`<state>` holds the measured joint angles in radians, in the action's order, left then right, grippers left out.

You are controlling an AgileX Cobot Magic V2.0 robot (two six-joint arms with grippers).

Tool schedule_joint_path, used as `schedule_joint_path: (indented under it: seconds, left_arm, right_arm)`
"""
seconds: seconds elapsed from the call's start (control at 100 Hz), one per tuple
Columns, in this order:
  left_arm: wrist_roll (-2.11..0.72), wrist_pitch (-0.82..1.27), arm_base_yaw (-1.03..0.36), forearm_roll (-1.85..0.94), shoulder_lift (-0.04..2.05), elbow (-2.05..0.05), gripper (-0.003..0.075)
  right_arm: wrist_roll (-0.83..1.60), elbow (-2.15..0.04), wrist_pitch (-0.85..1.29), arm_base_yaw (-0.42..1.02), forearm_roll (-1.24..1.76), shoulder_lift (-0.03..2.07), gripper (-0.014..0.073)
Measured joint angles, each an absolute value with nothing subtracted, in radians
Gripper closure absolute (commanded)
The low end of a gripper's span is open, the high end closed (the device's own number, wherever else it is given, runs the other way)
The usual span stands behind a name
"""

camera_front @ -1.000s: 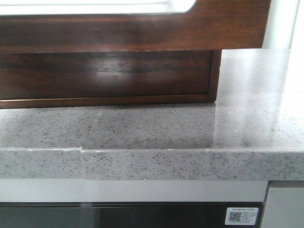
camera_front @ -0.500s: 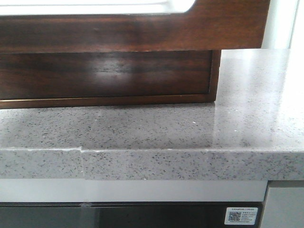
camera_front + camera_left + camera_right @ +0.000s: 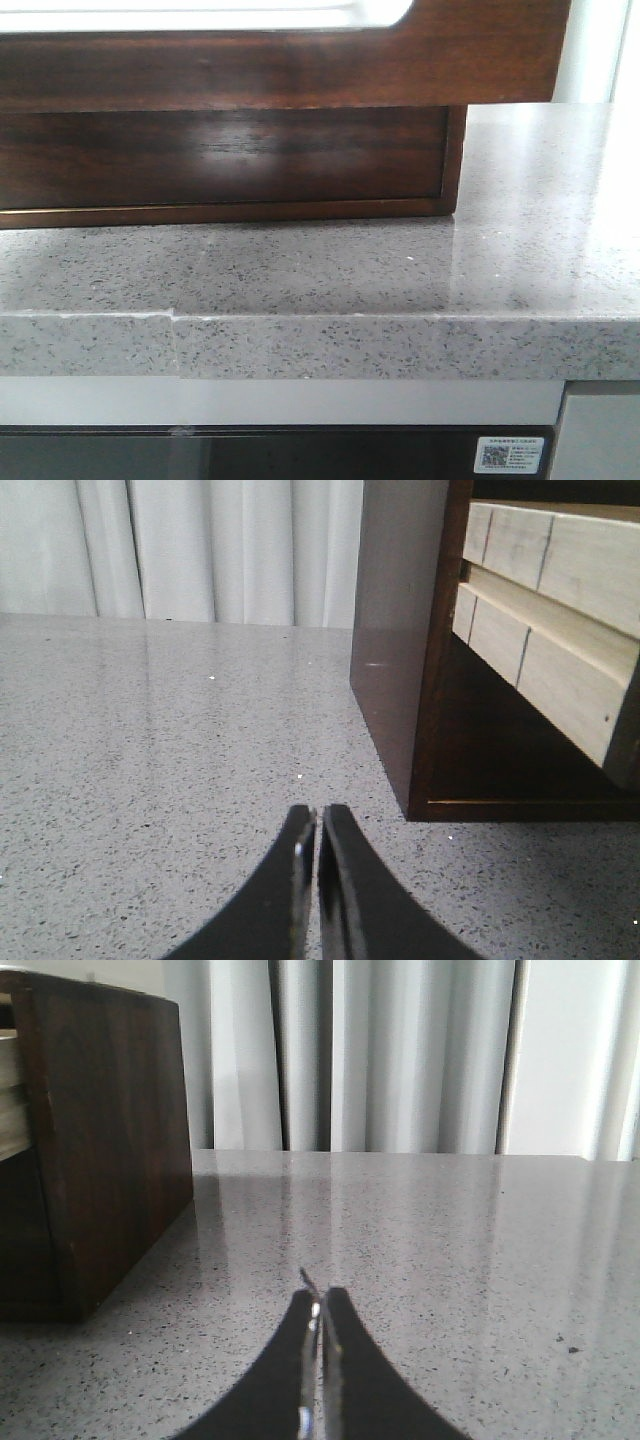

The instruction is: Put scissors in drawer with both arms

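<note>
The drawer (image 3: 300,65), a wide glossy dark-brown front with a pale rounded cutout along its top, stands out towards the camera over the recessed lower front (image 3: 220,155). Neither gripper shows in the front view. My left gripper (image 3: 318,815) is shut and empty, low over the counter, beside the cabinet's corner; pale wooden drawer sides (image 3: 560,560) stick out of the cabinet. My right gripper (image 3: 321,1295) is shut on a thin metal blade of the scissors (image 3: 308,1278), whose tip pokes out past the fingertips.
The dark wooden cabinet (image 3: 100,1140) stands on a speckled grey stone counter (image 3: 400,270) with a front edge (image 3: 400,345). White curtains (image 3: 400,1050) hang behind. Open counter stretches away from the cabinet's sides in both wrist views.
Only shadows and reflections on the counter and the lower front shift slightly; the drawer stays where it was.
</note>
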<state>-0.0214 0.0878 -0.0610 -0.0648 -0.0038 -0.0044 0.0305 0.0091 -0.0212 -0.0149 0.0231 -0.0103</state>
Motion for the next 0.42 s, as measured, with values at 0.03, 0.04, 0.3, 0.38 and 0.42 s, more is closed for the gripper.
schedule_joint_path:
  seconds: [0.03, 0.04, 0.3, 0.38, 0.42]
  left_arm:
    - [-0.021, 0.088, -0.061, -0.065, -0.004, -0.004, 0.0741]
    - [-0.021, 0.088, -0.061, -0.065, -0.004, -0.004, 0.0741]
    - [-0.021, 0.088, -0.061, -0.065, -0.004, -0.004, 0.0741]
    - [-0.021, 0.088, -0.061, -0.065, -0.004, -0.004, 0.0741]
    - [-0.02, 0.088, -0.061, -0.065, -0.004, -0.004, 0.0741]
  right_arm:
    - [0.029, 0.009, -0.021, -0.015, 0.02, -0.01, 0.0662]
    - [0.029, 0.009, -0.021, -0.015, 0.02, -0.01, 0.0662]
    - [0.024, 0.009, -0.021, -0.015, 0.018, -0.01, 0.0662]
    - [0.024, 0.009, -0.021, -0.015, 0.018, -0.01, 0.0662]
    - [0.024, 0.009, -0.021, -0.015, 0.018, -0.01, 0.0662]
